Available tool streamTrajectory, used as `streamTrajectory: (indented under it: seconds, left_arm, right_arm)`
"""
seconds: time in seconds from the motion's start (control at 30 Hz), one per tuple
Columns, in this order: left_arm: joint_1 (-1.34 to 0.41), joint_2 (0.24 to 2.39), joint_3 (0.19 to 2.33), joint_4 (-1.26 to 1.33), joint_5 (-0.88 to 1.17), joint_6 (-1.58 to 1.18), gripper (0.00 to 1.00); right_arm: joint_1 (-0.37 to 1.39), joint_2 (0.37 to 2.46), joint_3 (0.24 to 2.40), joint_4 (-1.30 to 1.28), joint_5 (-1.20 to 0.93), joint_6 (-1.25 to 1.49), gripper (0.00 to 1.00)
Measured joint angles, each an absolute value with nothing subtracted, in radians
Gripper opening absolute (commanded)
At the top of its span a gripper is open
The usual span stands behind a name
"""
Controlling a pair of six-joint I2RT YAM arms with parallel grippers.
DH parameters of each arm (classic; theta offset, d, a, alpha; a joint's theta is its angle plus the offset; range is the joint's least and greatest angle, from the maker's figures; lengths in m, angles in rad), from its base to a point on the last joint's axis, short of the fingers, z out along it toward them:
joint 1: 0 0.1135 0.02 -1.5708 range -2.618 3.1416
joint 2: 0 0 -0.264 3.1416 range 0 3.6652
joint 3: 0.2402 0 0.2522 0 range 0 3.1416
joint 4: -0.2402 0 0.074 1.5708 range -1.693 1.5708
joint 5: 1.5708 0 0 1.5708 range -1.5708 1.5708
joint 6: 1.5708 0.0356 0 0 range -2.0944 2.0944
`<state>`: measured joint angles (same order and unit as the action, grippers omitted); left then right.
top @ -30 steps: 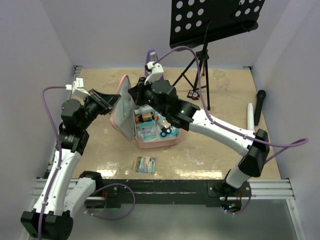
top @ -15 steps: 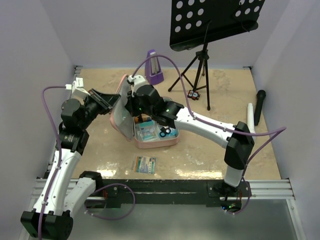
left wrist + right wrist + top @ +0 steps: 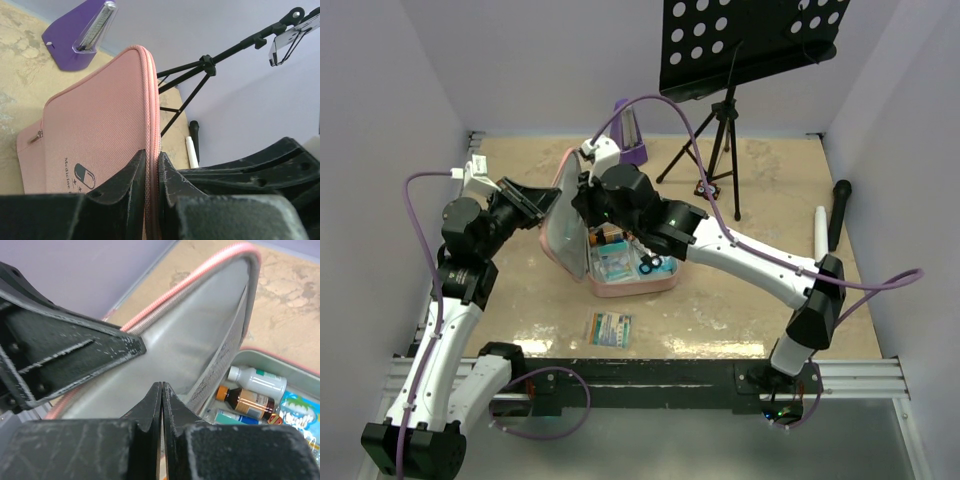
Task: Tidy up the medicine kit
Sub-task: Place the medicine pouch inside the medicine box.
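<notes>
The pink medicine kit [image 3: 632,290] sits open mid-frame in the top view, its lid [image 3: 100,140] pinched by the left end effector [image 3: 151,162]. The right end effector [image 3: 161,390], pressed together, could bump the lid loose so it flops shut.

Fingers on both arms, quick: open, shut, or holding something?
Left fingers: shut on the lid edge of the medicine kit.
Right fingers: shut, nothing between them, beside the lid's grey lining.
</notes>
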<state>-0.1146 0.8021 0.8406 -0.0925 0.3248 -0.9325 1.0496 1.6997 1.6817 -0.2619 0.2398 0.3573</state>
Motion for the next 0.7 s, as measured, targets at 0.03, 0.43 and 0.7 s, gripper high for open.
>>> streamTrajectory:
  seconds: [0.03,0.43,0.7]
  left_arm:
    - [-0.115,0.802,0.841,-0.093,0.326,-0.932,0.00]
    - [-0.114,0.802,0.841,-0.094,0.332,-0.932,0.00]
    - [-0.115,0.802,0.849,-0.098,0.333,-0.932,0.00]
  right_arm:
    - [1.050,1.695,1.688,-0.262,0.241,0.357,0.04]
    - [1.107,1.782,1.705,-0.335,0.175,0.313,0.08]
    - [1.112,1.681,1.608,-0.330,0.247,0.337,0.58]
